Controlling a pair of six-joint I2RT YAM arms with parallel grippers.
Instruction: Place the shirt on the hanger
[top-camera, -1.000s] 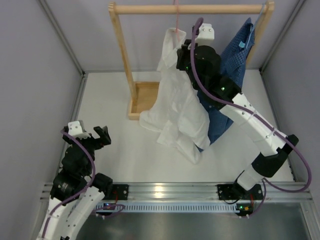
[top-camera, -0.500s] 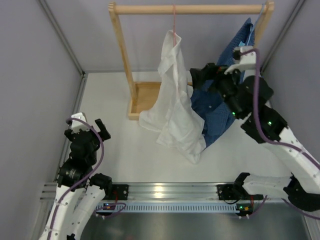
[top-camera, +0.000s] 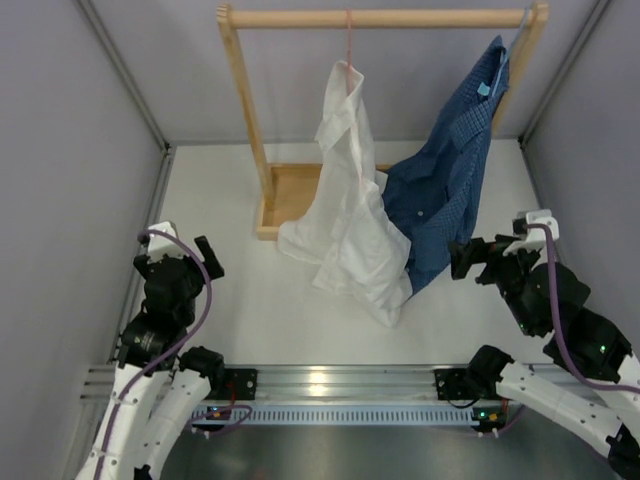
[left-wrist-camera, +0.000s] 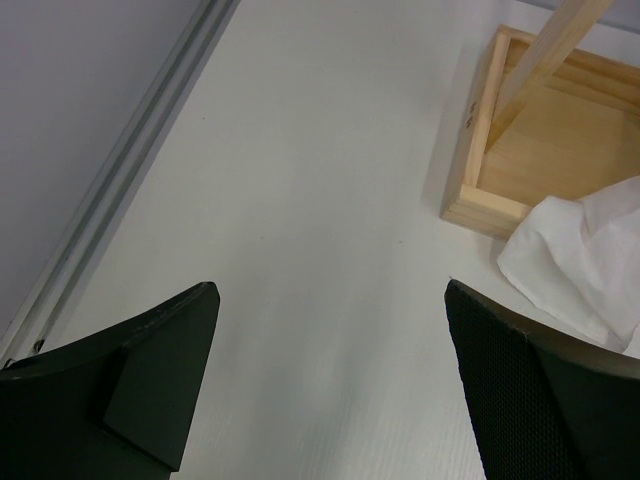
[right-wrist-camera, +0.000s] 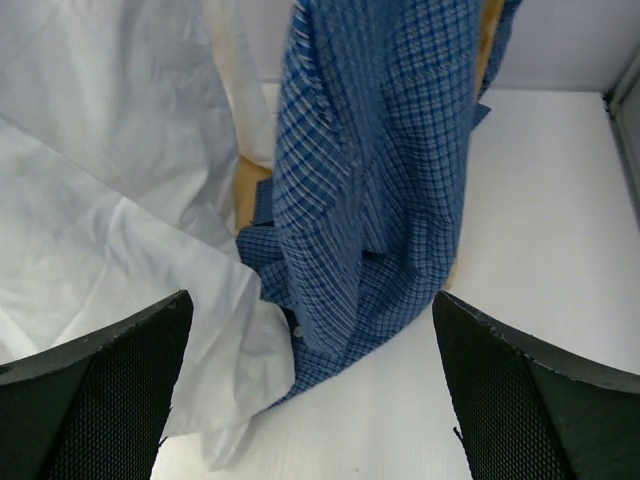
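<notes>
The white shirt (top-camera: 345, 200) hangs from the pink hanger (top-camera: 349, 40), whose hook is over the wooden rail. The shirt's lower part trails onto the table. In the right wrist view the shirt (right-wrist-camera: 110, 200) fills the left side. In the left wrist view one corner of the shirt (left-wrist-camera: 585, 250) shows at the right. My right gripper (top-camera: 478, 255) is open at the near right, apart from both garments, and the right wrist view shows this gripper (right-wrist-camera: 312, 305) empty. My left gripper (top-camera: 178, 258) is open and empty at the near left, seen above bare table (left-wrist-camera: 330, 300).
A dark blue checked shirt (top-camera: 445, 190) hangs on a pale blue hanger right of the white one and shows straight ahead of the right gripper (right-wrist-camera: 380, 170). The wooden rack (top-camera: 380, 18) has a box base (top-camera: 285, 200), also seen from the left wrist (left-wrist-camera: 560, 140). Grey walls close in both sides.
My right arm has let go up by the shirt's collar, opened, and drawn back down to the near right. The left arm shifted slightly. The white shirt stays hanging.
</notes>
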